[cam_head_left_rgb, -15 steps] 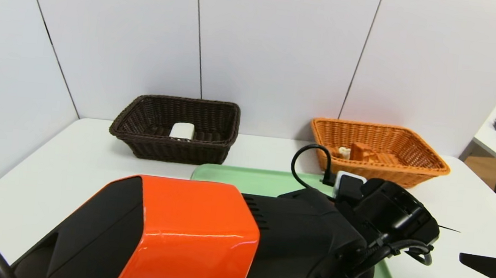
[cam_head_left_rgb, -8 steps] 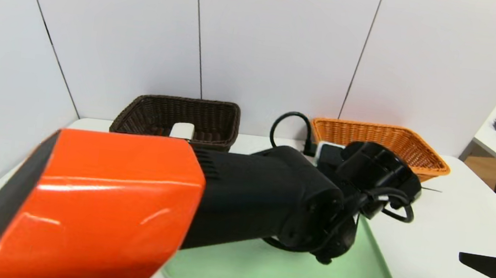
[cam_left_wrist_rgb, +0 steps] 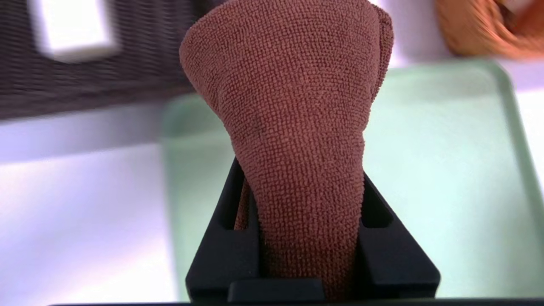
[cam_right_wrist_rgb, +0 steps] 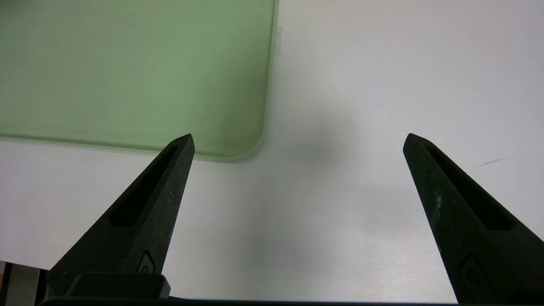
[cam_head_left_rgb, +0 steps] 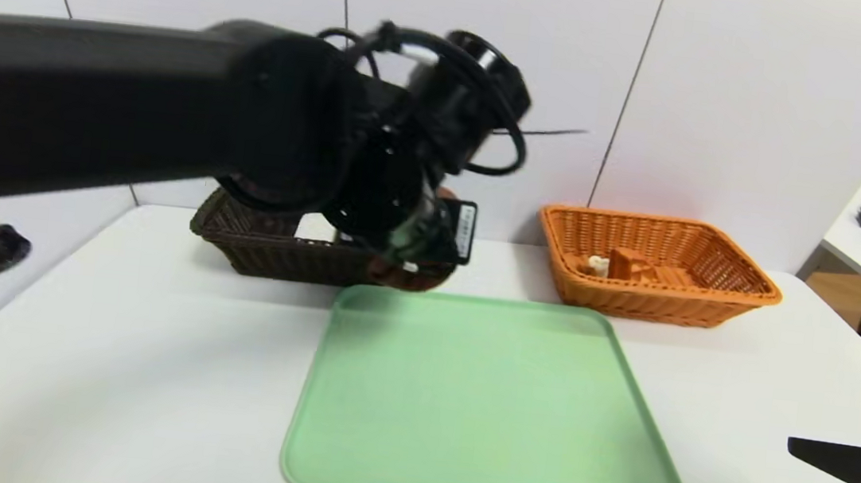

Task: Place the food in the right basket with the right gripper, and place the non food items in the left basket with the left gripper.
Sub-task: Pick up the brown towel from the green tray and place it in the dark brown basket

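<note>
The left gripper [cam_left_wrist_rgb: 312, 238] is clamped on the rolled brown towel [cam_left_wrist_rgb: 293, 119], held in the air at the near right corner of the dark brown basket [cam_head_left_rgb: 261, 252], which the black arm largely hides. The white soap block [cam_head_left_rgb: 316, 227] lies in that basket, half covered. The pastry [cam_head_left_rgb: 624, 266] sits in the orange-tan basket [cam_head_left_rgb: 720, 300], at two o'clock from the green tray [cam_head_left_rgb: 489, 408]. The right gripper [cam_right_wrist_rgb: 297, 144], cut off at the head view's four o'clock edge, hangs with fingers wide apart over bare table [cam_right_wrist_rgb: 361, 85].
</note>
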`<state>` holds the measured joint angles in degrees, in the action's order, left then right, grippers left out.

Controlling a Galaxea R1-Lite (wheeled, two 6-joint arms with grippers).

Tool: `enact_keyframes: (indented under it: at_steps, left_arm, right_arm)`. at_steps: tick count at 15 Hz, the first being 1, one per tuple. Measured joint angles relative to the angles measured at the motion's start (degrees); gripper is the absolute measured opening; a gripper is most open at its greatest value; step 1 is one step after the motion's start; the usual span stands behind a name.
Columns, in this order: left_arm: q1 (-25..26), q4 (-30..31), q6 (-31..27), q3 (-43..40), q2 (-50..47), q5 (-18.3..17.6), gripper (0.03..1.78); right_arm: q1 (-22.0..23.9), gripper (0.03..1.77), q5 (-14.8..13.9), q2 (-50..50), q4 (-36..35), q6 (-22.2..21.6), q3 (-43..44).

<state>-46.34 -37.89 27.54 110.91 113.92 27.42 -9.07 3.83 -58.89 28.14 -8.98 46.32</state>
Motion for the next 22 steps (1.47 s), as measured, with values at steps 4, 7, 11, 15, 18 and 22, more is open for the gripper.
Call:
enact_keyframes:
  at_steps: [4, 7, 11, 15, 18, 22]
  left_arm:
    - [11.2, -3.4, -8.9, -0.3, -4.5, -6.1, 0.51]
    - [19.1, -3.9, -19.5, -0.7, -5.9, -14.3, 0.51]
    - [26.1, -3.9, -37.1, -2.4, -5.9, -29.4, 0.51]
    - [31.0, -2.9, -51.6, -4.2, -4.1, -45.0, 0.51]
    - [34.4, 3.2, -59.6, -4.1, -1.1, -51.0, 0.51]
    - [36.2, 9.6, -63.4, -2.9, 2.8, -53.5, 0.51]
  right_arm:
    - [0.0, 1.69, -0.1, 0.0, 0.0, 0.1, 0.0]
    - [0.0, 1.69, -0.2, 0.2, 0.2, 0.2, 0.0]
    - [-0.4, 1.69, -0.1, 0.7, 0.1, 0.2, 0.0]
    - [-0.7, 1.69, -0.1, 1.8, 0.1, 0.1, 0.2]
    - [-0.7, 1.69, -0.4, 3.1, 0.5, 0.1, -0.3]
    - [-0.7, 1.69, 0.1, 4.2, 0.2, 0.1, -0.9]
